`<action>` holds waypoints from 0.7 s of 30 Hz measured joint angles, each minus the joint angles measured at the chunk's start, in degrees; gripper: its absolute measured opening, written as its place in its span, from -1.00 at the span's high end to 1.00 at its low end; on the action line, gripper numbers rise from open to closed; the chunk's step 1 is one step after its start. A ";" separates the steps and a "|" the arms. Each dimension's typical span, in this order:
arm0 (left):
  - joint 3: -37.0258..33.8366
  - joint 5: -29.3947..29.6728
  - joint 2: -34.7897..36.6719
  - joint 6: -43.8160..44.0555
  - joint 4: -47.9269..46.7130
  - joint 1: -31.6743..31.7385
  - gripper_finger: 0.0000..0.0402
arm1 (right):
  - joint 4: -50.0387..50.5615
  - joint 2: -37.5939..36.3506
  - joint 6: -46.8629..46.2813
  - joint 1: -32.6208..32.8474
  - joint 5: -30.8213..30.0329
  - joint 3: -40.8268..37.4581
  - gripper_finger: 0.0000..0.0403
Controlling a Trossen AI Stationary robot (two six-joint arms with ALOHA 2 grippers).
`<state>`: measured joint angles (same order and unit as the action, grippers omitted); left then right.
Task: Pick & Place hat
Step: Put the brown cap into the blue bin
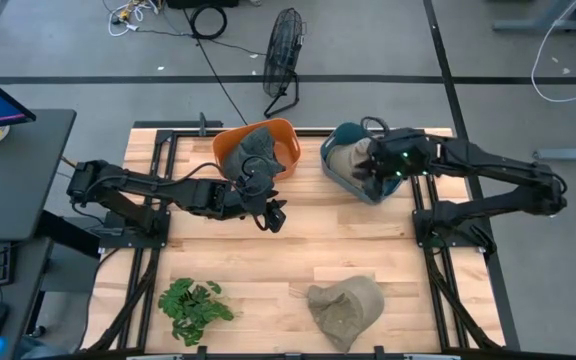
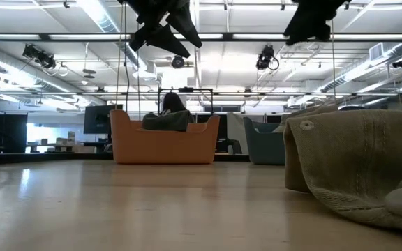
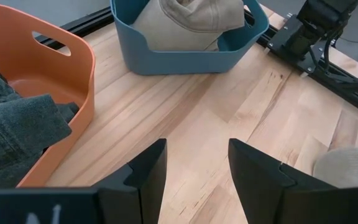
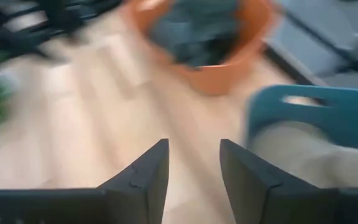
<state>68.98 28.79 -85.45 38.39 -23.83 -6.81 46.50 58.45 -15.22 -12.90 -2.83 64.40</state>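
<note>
A khaki hat lies flat on the table near its near edge, large in the low view. A dark grey hat sits in the orange bin. A beige hat fills the blue bin. My left gripper hangs open and empty over bare wood just in front of the orange bin; its fingers frame only table. My right gripper hovers open over the blue bin, holding nothing.
A green leafy plant lies at the table's near left. Bare wood stretches between the bins and the khaki hat. The arm mounts and black rails run along both table sides. A fan stands on the floor beyond the far edge.
</note>
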 joint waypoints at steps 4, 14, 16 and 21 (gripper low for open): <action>0.01 0.01 0.00 0.00 0.00 0.00 0.12 | 0.05 -1.53 0.96 4.33 11.64 0.00 0.32; 0.01 0.03 0.00 0.03 0.01 0.00 0.12 | 5.65 -1.29 10.20 18.54 28.27 -0.02 0.33; 0.00 0.03 0.00 0.04 0.01 0.00 0.12 | 6.86 -0.77 12.12 21.62 28.21 -0.02 0.33; -0.01 0.05 0.00 0.14 0.02 0.00 0.12 | 8.28 2.04 12.95 29.14 27.54 -0.02 0.33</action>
<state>68.97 28.84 -85.45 38.53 -23.81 -6.81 54.78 60.50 -2.27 16.24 24.71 64.38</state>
